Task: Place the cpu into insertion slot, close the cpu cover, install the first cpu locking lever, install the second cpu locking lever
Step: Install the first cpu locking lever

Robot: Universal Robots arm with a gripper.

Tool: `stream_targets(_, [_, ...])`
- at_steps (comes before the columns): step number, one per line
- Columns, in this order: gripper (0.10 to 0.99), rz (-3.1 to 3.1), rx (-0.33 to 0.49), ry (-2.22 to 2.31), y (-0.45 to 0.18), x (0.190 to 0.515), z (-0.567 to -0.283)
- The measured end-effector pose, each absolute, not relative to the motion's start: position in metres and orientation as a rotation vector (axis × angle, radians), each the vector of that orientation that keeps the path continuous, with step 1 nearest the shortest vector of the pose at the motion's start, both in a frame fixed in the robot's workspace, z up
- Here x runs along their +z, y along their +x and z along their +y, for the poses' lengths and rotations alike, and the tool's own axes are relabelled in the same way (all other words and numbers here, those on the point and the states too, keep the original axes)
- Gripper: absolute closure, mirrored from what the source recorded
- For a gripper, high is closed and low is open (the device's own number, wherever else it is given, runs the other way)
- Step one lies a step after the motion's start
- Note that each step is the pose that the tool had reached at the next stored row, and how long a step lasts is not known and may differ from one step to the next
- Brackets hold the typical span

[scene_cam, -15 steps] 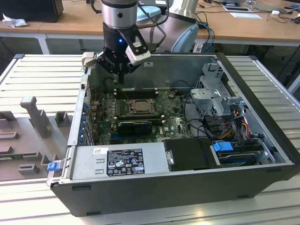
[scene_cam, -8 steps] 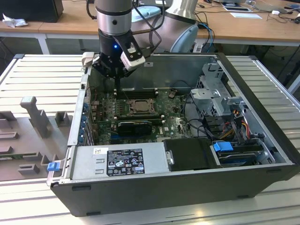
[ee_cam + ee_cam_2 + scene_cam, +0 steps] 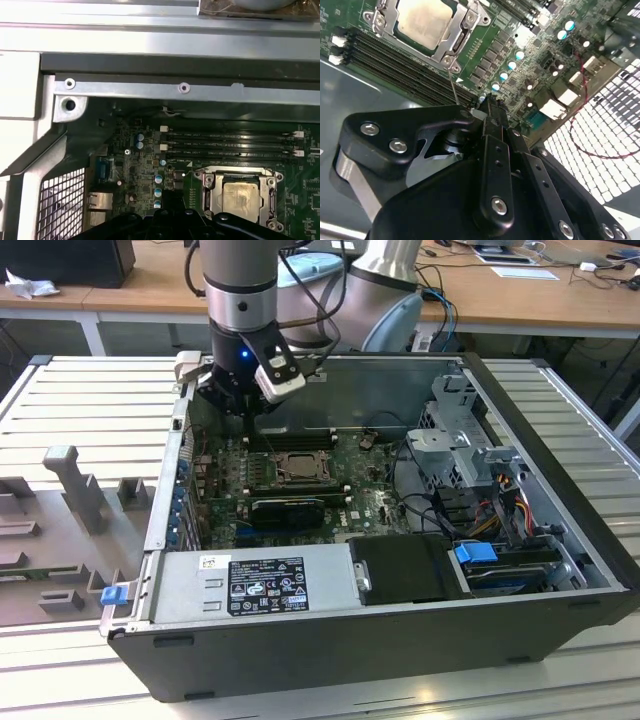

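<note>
Beside the socket's corner, the black gripper (image 3: 487, 102) hangs with fingers together on a thin wire lever (image 3: 453, 86). Just beyond, the dull silver-grey cpu (image 3: 422, 20) lies flat in the insertion slot under the closed, shiny metal cpu cover (image 3: 462, 31); ribbed memory slots (image 3: 395, 65) run alongside.

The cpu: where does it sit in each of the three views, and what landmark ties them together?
Exterior view: the cpu lies in its socket mid-board, just below the gripper.
Second wrist view: cpu under the metal cover, beyond the gripper.
First wrist view: cpu framed by the cover.
Shared landmark: the long black memory slots beside the socket.
</note>
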State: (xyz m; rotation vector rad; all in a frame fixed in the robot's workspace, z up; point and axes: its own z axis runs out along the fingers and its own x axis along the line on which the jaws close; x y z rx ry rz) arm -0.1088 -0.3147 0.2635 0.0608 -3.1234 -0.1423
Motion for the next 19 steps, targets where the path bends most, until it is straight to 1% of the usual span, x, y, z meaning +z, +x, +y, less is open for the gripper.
stream_targets(9, [0.98, -3.122, -0.148, 0.062, -0.106, 0.257, -0.302])
stream_targets(19, [0.98, -3.095, -0.147, 0.06, -0.047, 0.252, -0.3])
